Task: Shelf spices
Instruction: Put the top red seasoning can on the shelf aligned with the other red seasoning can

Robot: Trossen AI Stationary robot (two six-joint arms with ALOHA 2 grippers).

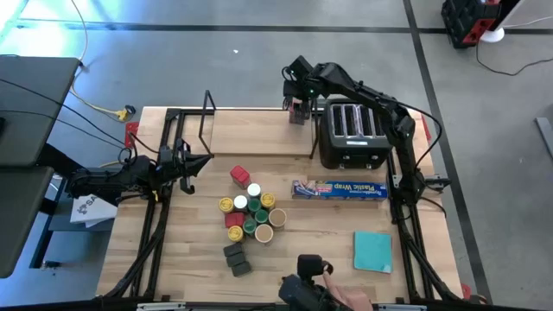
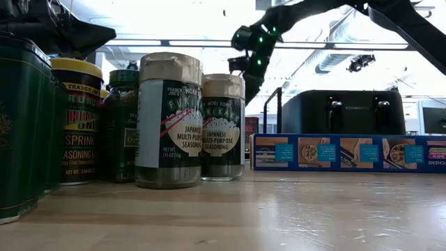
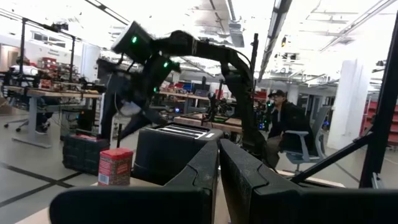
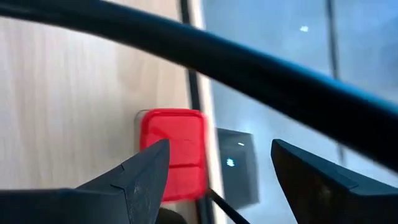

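Observation:
A red tin (image 4: pixel 173 152) stands upright on the shelf's pale board (image 1: pixel 259 130) at its far right corner, and also shows as the red tin (image 3: pixel 115 167) in the left wrist view. My right gripper (image 4: pixel 217 155) hangs open just above it, pointing down; the right gripper (image 1: pixel 298 111) is beside the toaster. The other spices (image 1: pixel 251 212) are clustered mid-table: round jars, red tins (image 1: pixel 239 176) and dark grey blocks (image 1: pixel 235 257). Jars (image 2: pixel 171 118) fill the left half of the low view. My left gripper (image 1: pixel 194 164) is shut, level, at the shelf's left end, holding nothing. My right gripper is open above the red tin's top (image 4: pixel 177 130). One finger (image 4: pixel 146 171) shows in front of the tin's edge, and I cannot tell whether it touches. The tin stands by itself on the board.
The black toaster (image 1: pixel 352 134) stands right of the shelf, close to my right arm. The long blue wrap box (image 1: pixel 339 188) lies in front of it, and a teal pad (image 1: pixel 372 250) is near the right front. A person's hand (image 1: pixel 346 298) and a black object (image 1: pixel 302 289) are at the near edge.

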